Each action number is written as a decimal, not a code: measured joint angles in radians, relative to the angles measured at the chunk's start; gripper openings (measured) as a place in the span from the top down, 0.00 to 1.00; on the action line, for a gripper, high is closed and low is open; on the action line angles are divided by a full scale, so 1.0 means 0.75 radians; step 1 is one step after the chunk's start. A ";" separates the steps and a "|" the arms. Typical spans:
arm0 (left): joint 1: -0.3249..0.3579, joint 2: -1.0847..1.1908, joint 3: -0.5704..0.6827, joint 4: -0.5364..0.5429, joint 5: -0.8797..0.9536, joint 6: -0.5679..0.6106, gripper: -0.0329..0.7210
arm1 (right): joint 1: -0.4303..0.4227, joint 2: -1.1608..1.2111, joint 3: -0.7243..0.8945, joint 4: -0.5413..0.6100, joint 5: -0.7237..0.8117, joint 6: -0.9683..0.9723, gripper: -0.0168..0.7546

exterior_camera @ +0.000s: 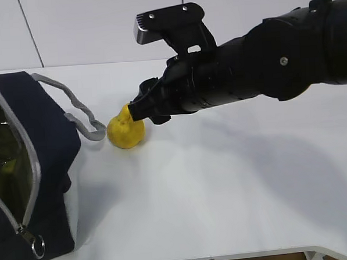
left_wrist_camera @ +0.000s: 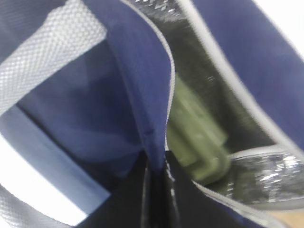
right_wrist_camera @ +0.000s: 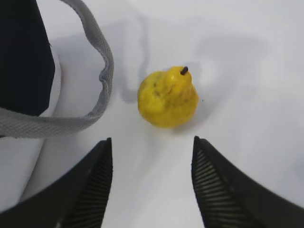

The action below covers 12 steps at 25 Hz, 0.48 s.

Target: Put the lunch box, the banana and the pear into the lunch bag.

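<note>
The pear stands upright on the white table, just right of the lunch bag. My right gripper is open and hovers close in front of the pear, which lies just beyond its fingertips and touches neither. In the left wrist view my left gripper is shut on the navy fabric edge of the lunch bag and holds it up. The green lunch box lies inside against the foil lining. The banana is hidden.
One grey webbing handle loops onto the table right beside the pear. A zipper pull ring hangs at the bag's front corner. The table's front edge runs along the bottom.
</note>
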 joint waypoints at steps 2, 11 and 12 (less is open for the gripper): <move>0.000 0.000 0.000 0.067 0.000 0.000 0.97 | 0.000 0.000 0.000 0.000 -0.032 -0.005 0.40; 0.000 0.000 0.000 0.111 0.000 0.000 0.97 | 0.000 0.047 0.000 0.000 -0.110 -0.011 0.40; 0.000 0.000 0.000 0.111 -0.003 0.000 0.97 | 0.000 0.059 0.000 0.000 -0.112 -0.011 0.40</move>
